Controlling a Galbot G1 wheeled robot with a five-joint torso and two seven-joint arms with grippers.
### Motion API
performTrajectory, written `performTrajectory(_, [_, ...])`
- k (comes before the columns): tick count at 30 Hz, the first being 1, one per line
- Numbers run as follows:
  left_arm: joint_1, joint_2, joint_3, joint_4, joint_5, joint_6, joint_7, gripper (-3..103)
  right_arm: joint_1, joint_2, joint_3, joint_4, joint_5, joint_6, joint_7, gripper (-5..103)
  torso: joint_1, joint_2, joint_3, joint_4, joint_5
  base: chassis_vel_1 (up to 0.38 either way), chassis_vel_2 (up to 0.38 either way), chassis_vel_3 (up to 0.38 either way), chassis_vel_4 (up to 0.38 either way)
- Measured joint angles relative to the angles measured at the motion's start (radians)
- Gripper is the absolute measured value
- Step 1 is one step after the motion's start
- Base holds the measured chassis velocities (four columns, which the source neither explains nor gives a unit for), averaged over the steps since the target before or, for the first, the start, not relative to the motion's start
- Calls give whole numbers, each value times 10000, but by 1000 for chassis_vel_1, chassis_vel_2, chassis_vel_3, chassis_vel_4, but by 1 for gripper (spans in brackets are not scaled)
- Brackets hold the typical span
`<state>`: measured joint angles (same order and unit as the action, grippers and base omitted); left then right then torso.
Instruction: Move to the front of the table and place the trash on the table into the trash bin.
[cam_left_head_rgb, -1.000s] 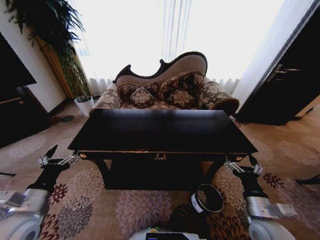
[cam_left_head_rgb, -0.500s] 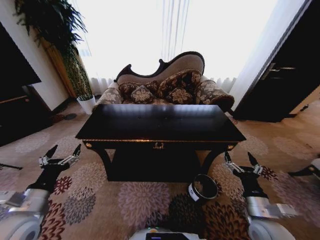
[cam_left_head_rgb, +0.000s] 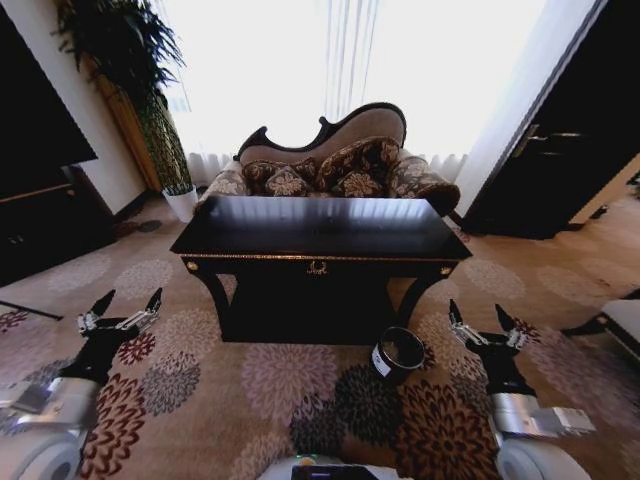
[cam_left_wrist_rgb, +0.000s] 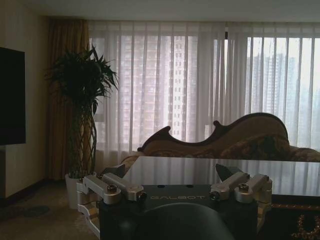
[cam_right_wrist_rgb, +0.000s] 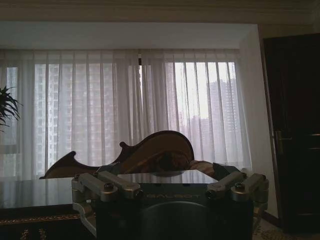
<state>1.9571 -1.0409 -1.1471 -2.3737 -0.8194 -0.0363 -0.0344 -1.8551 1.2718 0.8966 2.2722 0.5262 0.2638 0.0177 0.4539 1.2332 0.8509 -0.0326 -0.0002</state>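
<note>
I am backing off: the table (cam_left_head_rgb: 318, 232) is shrinking toward mid-frame, bin (cam_left_head_rgb: 397, 353) below it; both jaws hanging open, empty.

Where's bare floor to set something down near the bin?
Open carpet lies between the left gripper and the trash bin. It is tighter on the bin's other side, where the right gripper and the table leg close in.

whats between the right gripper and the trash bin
Bare patterned carpet, seen in the head view. The open right gripper hangs low beside the trash bin, which stands on the floor before the table.
</note>
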Motion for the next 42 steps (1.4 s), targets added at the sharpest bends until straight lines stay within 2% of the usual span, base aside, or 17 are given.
performTrajectory(30, [1, 0, 0, 0, 0, 0, 0, 100, 0, 0, 0, 0, 0, 0, 0, 100, -2, -1, -1, 3, -1, 242, -239, -240, 240])
performTrajectory(42, [-1, 0, 0, 0, 0, 0, 0, 100, 2, 1, 0, -1, 0, -1, 0, 100, 15, -7, 5, 0, 0, 50, -42, -48, 43])
